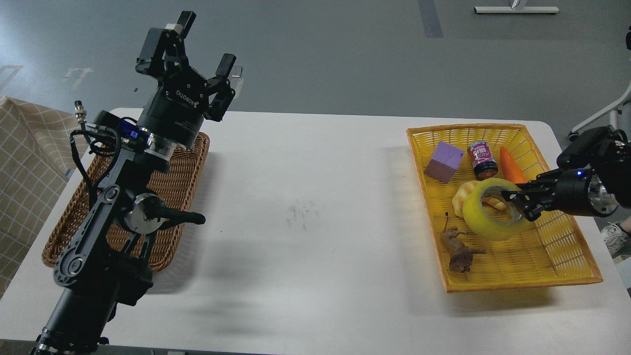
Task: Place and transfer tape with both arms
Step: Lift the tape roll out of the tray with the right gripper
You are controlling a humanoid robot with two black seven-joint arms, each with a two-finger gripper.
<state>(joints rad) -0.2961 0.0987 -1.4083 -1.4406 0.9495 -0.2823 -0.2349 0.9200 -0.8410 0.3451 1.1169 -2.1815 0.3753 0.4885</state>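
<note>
The yellow tape roll (pixel 480 217) hangs tilted above the yellow basket (pixel 562 266) at the right. My right gripper (pixel 518 206) comes in from the right and is shut on the roll's right wall, with one finger inside the core ring. The roll is off the basket floor and partly hides the croissant behind it. My left gripper (pixel 204 52) is raised high at the far left, above the back of the wicker basket, open and empty.
The yellow basket also holds a purple block (pixel 445 161), a small can (pixel 483 159), a carrot (pixel 510 165), a pale croissant (pixel 462 196) and a brown toy animal (pixel 457 249). A brown wicker basket (pixel 172 197) lies at the left under my left arm. Checked cloth lies at far left.
</note>
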